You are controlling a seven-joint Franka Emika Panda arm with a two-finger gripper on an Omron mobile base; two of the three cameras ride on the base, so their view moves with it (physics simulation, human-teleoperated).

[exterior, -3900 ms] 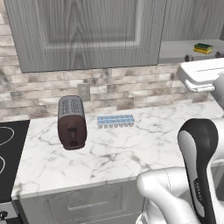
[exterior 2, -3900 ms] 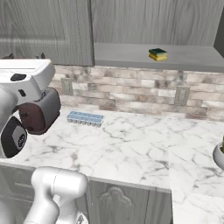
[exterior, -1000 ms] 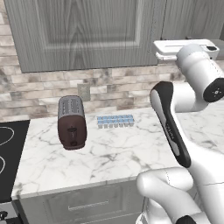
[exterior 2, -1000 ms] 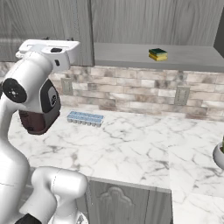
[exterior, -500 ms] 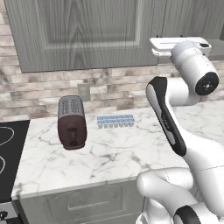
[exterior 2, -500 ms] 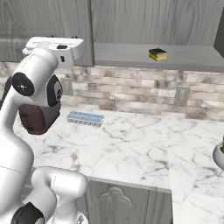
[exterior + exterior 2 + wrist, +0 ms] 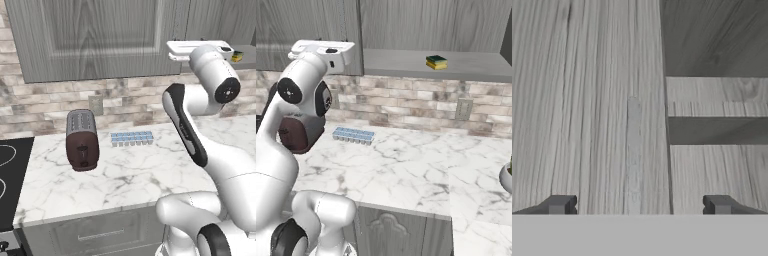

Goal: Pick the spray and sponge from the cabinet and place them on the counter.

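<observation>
Left base view: one toaster [image 7: 81, 140] and one ice-cube tray [image 7: 131, 138] stand apart on the desk [image 7: 135, 172], open marble around them. Right base view: one sponge [image 7: 436, 62] lies on the cabinet [image 7: 466, 65] shelf, near its front edge. Hand view: the tool [image 7: 640, 205] is spread wide, facing one bar handle [image 7: 633, 150] beside the door edge.

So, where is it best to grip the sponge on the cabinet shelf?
Probably across the sponge's two long sides, coming level from the open front of the cabinet. It lies flat on the shelf, green layer on top, and the open tool looks wide enough.
</observation>
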